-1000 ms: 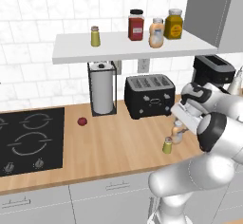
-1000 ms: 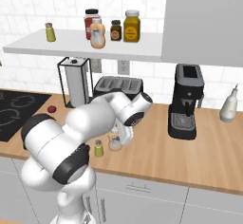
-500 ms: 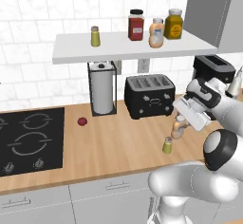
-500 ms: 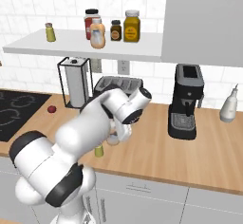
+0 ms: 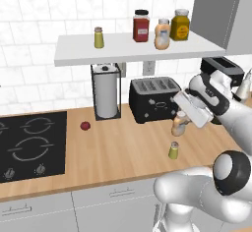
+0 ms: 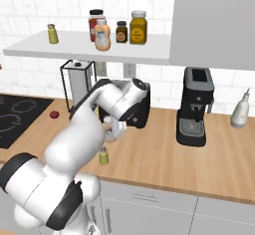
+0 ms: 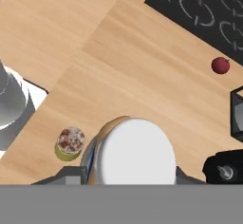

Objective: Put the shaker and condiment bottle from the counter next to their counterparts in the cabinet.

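Observation:
My gripper (image 5: pixel 182 122) is shut on the condiment bottle (image 5: pixel 179 123), a slim peach-orange bottle held off the counter in front of the toaster. In the hand view its white cap (image 7: pixel 135 154) sits between my fingers. The shaker (image 5: pixel 173 150) stands on the counter just below and in front of the bottle, also seen as the shaker (image 6: pixel 103 156) and the shaker (image 7: pixel 70 143). On the cabinet shelf (image 5: pixel 128 51) stand the twin shaker (image 5: pixel 99 37) at the left and the fatter peach bottle (image 5: pixel 162 34) further right.
A black toaster (image 5: pixel 153 99) and a paper towel holder (image 5: pixel 106 92) stand at the back wall. A coffee machine (image 6: pixel 194 106) and a white spray bottle (image 6: pixel 240 110) are to the right. A small red fruit (image 5: pixel 85 126) lies beside the stove (image 5: pixel 29 142). A red jar (image 5: pixel 141 25) and a yellow jar (image 5: pixel 180 24) share the shelf.
The hand has risen slightly with the condiment bottle in its grip, and the arm's elbow has swung down. The shaker has stayed in place.

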